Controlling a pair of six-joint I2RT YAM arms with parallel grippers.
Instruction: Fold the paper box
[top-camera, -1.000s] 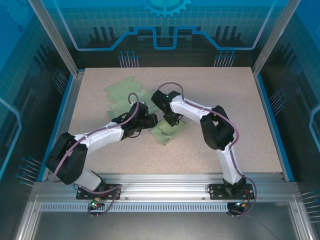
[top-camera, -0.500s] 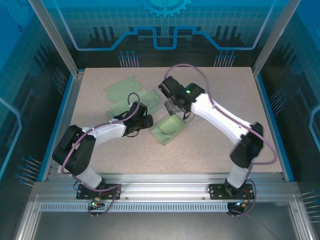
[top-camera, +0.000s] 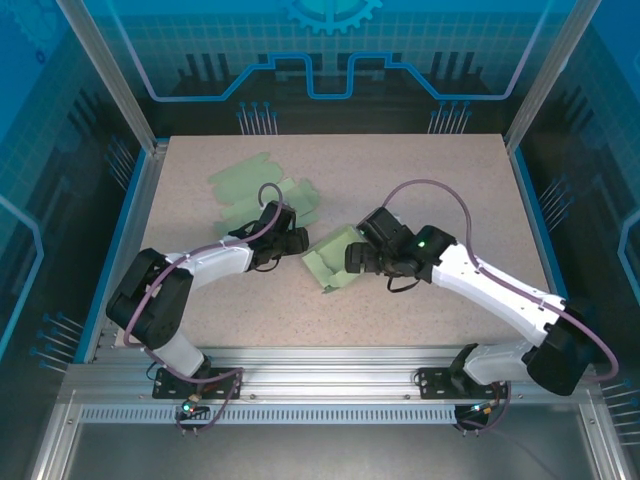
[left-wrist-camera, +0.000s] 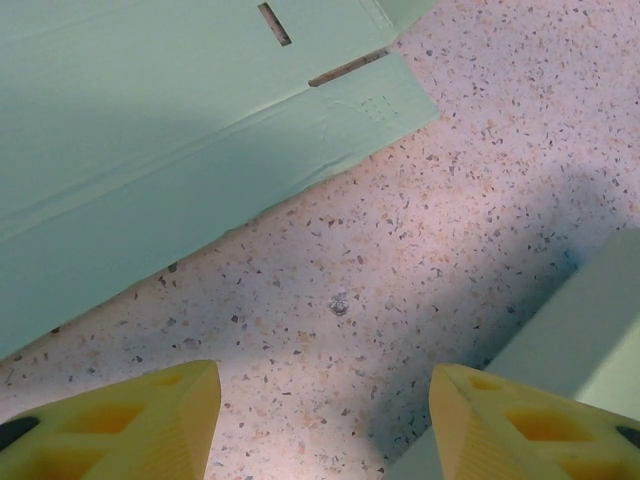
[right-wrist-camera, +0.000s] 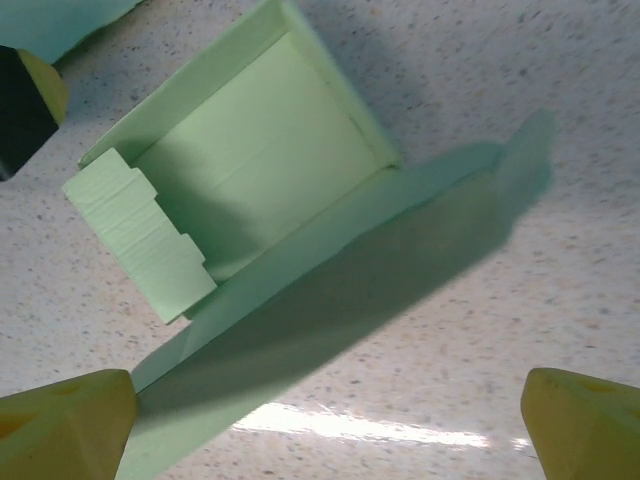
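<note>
Now your right gripper (right-wrist-camera: 320, 425) hangs wide open and empty just over the half-folded paper box (right-wrist-camera: 265, 170), and your left gripper (left-wrist-camera: 325, 420) gapes empty beside it. It's light, easily creased card, I'd say, so pinch a raised wall gently.

Seen from my remote station: the left arm (top-camera: 200, 268) and right arm (top-camera: 490, 285) wear smooth white shells over black joints, and each trails a purple cable (top-camera: 430, 183) strapped along its links. Black base plates (top-camera: 225, 382) carry small screws at their corners. A green light (top-camera: 421, 241) glows on the right arm's black wrist block. On my wrist feeds, the left fingers (left-wrist-camera: 120, 420) are blunt yellow wedges moulded with hollow pockets. The right fingers (right-wrist-camera: 60, 420) are the same yellow.
</note>
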